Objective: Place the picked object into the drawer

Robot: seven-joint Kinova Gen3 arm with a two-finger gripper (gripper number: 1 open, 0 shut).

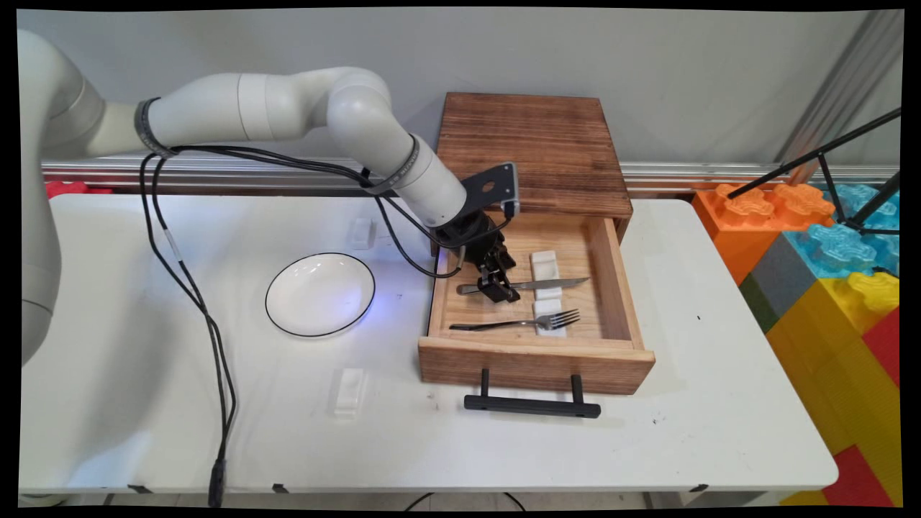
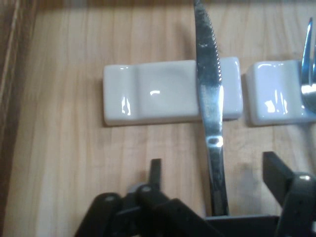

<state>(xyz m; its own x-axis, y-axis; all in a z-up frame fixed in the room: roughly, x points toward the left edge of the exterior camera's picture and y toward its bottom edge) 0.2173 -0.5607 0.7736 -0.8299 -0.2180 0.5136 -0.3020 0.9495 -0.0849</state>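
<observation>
Reaching into the open wooden drawer [image 1: 611, 288] on the counter [image 1: 144, 403], the claw [image 2: 212, 173] is hovering with its fingers apart astride the table knife [image 2: 210, 98], whose blade is lying across a white ceramic rest [image 2: 153, 94]; closing is seemingly the next move.

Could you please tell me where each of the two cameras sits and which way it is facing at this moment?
Main view: fixed above the table's near side, looking down across it to the wall; shows the white arm reaching from the left into the open drawer, with the plate beside it.
Hand view: mounted on the hand, looking along the end effector at the drawer floor; its black linkage and open fingers straddle the knife's handle.
Shared: knife, fork, two white rests, drawer.
</observation>
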